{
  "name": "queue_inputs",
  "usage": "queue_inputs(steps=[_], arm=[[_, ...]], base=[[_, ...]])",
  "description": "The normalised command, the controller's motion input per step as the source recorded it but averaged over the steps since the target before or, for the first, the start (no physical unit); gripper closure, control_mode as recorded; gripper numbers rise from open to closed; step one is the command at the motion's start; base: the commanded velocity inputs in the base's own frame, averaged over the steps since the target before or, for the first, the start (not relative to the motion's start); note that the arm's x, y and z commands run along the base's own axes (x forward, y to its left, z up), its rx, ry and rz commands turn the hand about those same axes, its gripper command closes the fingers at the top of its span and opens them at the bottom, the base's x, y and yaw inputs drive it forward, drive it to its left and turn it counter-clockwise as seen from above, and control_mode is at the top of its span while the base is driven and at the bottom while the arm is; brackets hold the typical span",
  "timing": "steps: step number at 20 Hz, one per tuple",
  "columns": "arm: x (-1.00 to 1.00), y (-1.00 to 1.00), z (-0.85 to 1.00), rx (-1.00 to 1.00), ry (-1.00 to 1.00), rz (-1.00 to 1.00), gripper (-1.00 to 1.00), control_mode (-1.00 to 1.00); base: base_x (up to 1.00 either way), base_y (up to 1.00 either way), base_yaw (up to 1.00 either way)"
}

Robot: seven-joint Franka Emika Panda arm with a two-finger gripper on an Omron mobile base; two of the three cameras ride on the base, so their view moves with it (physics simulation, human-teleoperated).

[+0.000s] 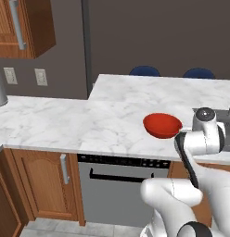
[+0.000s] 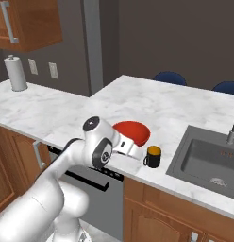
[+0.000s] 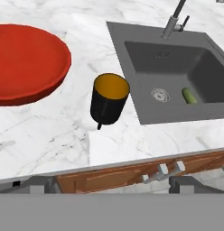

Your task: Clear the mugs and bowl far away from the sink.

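Above black mug [image 3: 109,99]: jaws wide, empty

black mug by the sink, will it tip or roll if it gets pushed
The black mug stands upright on the marble counter and looks about as tall as it is wide, so a low push would probably slide it, while a high one might tip it. On its side it could roll towards the sink edge close by. It looks rigid.
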Motion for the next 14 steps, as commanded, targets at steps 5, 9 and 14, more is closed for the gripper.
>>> queue_inputs(steps=[5, 9, 14], arm=[[0.48, -0.02, -0.36, 0.01, 0.12, 0.00, -1.00, -1.00], [0.31, -0.23, -0.32, 0.09, 0.07, 0.02, -1.00, -1.00], [0.25, -0.36, -0.24, 0.24, 0.00, 0.00, -1.00, -1.00]], base=[[0.00, 0.00, 0.00], [0.00, 0.00, 0.00], [0.00, 0.00, 0.00]])
